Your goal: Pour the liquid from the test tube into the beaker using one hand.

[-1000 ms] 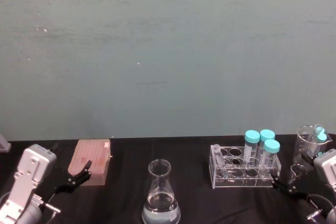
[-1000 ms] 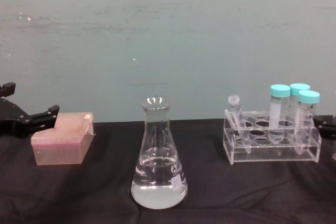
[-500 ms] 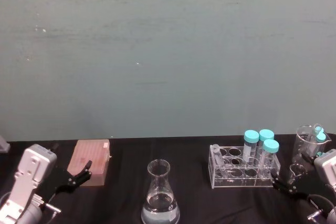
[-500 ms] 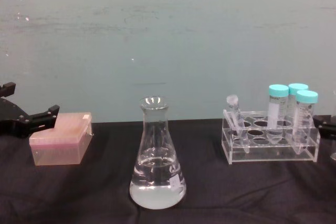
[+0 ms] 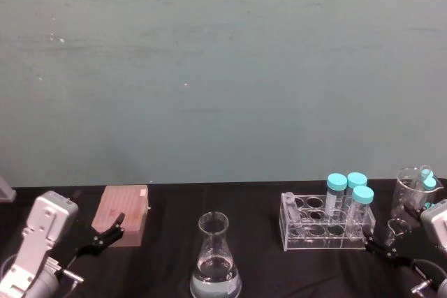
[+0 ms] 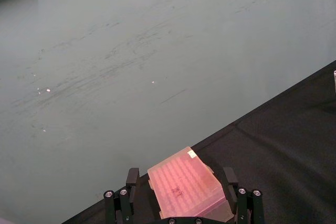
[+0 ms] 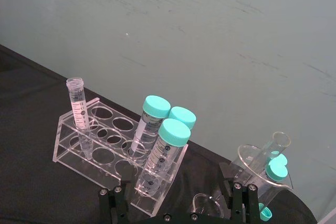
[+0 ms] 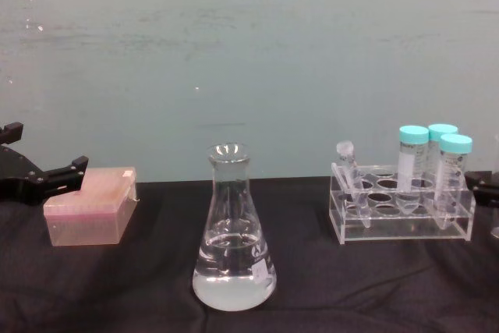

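Observation:
The test tube [image 8: 348,177], small, clear and uncapped, leans in the left end of a clear rack [image 8: 401,226]; it also shows as the graduated test tube [image 7: 79,114] and the test tube [image 5: 289,204]. The beaker [image 8: 232,232], a tall conical flask with a small white label, stands at the table's front centre with clear liquid [image 8: 234,280] in its base; the head view has the beaker [image 5: 214,262]. My left gripper [image 5: 105,232] hovers open at the far left beside a pink box. My right gripper [image 7: 177,187] stays open, low at the right, near the rack's right end.
Three teal-capped tubes [image 8: 437,163] stand in the rack's right end. A pink tip box [image 8: 87,212] lies at the left, just ahead of the left gripper [image 6: 180,178]. A glass cup [image 5: 412,190] holding teal-capped tubes stands at the far right. Black cloth covers the table.

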